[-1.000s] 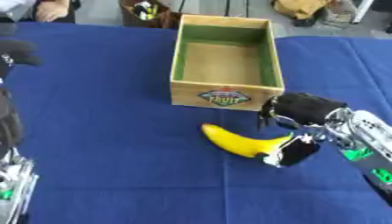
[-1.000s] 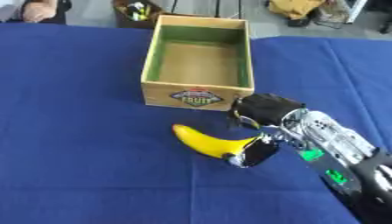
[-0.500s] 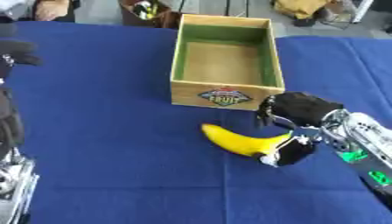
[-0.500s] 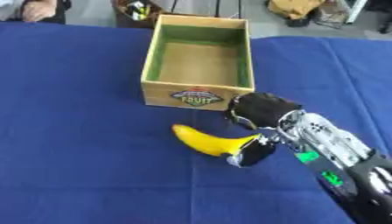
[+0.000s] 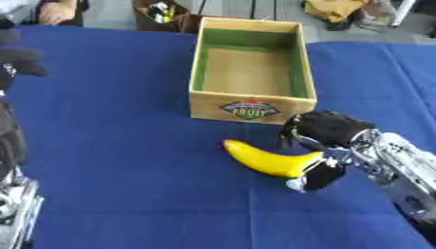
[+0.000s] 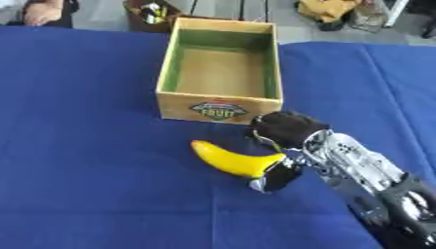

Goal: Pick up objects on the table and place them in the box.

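A yellow banana (image 5: 268,159) lies on the blue tablecloth just in front of the wooden fruit box (image 5: 252,106), which stands open and holds nothing that I can see. My right hand (image 5: 328,130) reaches in from the lower right and is curled round the banana's right end, fingers over its top and thumb under it. Part of my left arm (image 5: 15,146) shows along the left edge; its hand is partly in sight.
The blue cloth (image 5: 111,146) covers the whole table. Beyond the far edge stand a dark bin (image 5: 162,12) with small items and a yellow-brown bag (image 5: 334,8) on the floor.
My right hand has closed a little more round the banana's right end. The banana has hardly shifted.
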`<state>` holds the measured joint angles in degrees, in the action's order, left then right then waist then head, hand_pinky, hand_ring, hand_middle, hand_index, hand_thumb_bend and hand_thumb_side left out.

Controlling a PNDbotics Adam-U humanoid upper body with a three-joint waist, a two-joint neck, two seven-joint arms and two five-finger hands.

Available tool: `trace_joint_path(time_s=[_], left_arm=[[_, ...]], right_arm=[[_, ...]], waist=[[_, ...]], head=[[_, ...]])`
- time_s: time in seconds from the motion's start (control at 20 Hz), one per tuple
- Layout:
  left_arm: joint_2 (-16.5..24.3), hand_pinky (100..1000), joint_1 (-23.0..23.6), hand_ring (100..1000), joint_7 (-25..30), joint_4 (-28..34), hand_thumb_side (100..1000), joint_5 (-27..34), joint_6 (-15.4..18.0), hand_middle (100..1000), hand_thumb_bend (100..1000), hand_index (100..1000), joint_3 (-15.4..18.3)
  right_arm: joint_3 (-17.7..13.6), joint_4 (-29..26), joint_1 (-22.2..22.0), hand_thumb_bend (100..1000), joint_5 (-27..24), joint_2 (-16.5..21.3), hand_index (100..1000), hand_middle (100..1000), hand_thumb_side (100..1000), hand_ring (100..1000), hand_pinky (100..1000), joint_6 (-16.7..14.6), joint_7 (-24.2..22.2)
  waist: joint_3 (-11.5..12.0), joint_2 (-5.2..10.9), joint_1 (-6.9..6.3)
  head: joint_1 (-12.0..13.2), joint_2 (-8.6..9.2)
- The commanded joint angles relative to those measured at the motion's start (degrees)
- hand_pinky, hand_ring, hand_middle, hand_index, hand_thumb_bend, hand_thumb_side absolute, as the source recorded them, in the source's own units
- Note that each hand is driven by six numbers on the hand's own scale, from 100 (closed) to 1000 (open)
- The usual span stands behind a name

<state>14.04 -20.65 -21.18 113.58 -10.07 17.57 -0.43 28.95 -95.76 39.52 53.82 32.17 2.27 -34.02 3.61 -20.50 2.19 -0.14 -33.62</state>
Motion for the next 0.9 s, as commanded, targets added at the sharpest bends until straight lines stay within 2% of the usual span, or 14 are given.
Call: trace_joint_path(time_s=[0.05,0.45,0.9], left_arm=[[0.23,494,-0.65,579,0.00,1.02,1000,-0.08,-0.17,633,100,790,0.01],[0.13,494,-0.70,578,-0.05,1.02,1000,-0.17,-0.30,632,100,787,-0.05],[0.06,494,-0.82,578,-0.10,1.02,1000,-0.29,-0.39,631,100,784,-0.05]], right_arm=[[-0.45,-0.15,0.46,395,-0.67,0.40,714,564,462,764,719,0.04,-0.22],[-0.49,-0.37,0.40,289,-1.93,0.39,698,546,511,754,713,0.52,0.56],[-0.55,-0.26,0.12,243,-2.64,0.57,678,526,499,744,705,0.47,0.71]], waist=[[0.16,0.94,-0.23],[0.12,0.77,-0.35],[0.08,0.71,-0.49]], head=[[-0.23,0.70],[-0.20,0.78],[-0.33,1.00]])
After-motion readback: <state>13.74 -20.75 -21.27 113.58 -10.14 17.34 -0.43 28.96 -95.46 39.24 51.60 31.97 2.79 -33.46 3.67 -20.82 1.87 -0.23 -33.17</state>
